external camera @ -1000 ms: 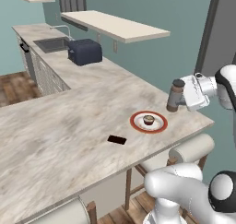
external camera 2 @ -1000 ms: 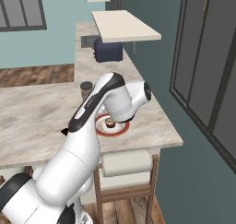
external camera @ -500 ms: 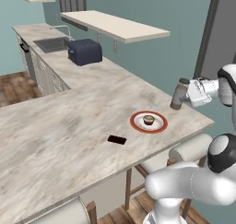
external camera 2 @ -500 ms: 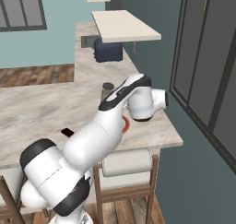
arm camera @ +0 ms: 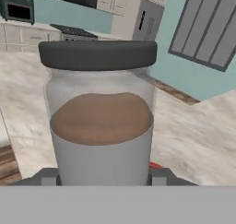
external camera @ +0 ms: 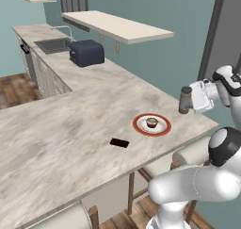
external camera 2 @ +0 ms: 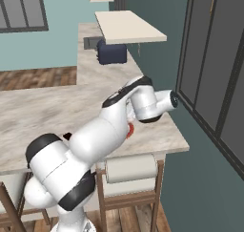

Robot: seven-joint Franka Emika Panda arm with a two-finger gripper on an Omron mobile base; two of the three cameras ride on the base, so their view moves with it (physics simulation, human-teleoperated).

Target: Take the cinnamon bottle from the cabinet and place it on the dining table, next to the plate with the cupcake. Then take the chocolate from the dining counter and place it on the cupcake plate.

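Observation:
The cinnamon bottle (external camera: 185, 101), grey-brown with a dark cap, stands upright low over the dining table (external camera: 70, 129), just beyond and to the right of the plate (external camera: 163, 126). Whether its base touches the stone I cannot tell. My gripper (external camera: 192, 100) is shut on it from the right. In the hand view the cinnamon bottle (arm camera: 101, 126) is close up between the fingertips (arm camera: 48, 176). The cupcake (external camera: 151, 122) sits in the middle of the red-rimmed plate. The chocolate (external camera: 119, 143) lies flat on the stone left of the plate. The cabinet (external camera: 117, 26) hangs on the back wall.
A dark toaster (external camera: 87, 53) and a sink (external camera: 52, 45) stand on the far counter run. The table's right edge (external camera: 207, 124) runs close beside the bottle. Stools (external camera: 188, 152) stand below the front edge. A glazed dark wall (external camera 2: 209, 73) is at the right.
The bottle in my gripper has moved a little to the right and lower, towards the table beside the plate. The arm's elbow has swung round. Plate and chocolate have not moved.

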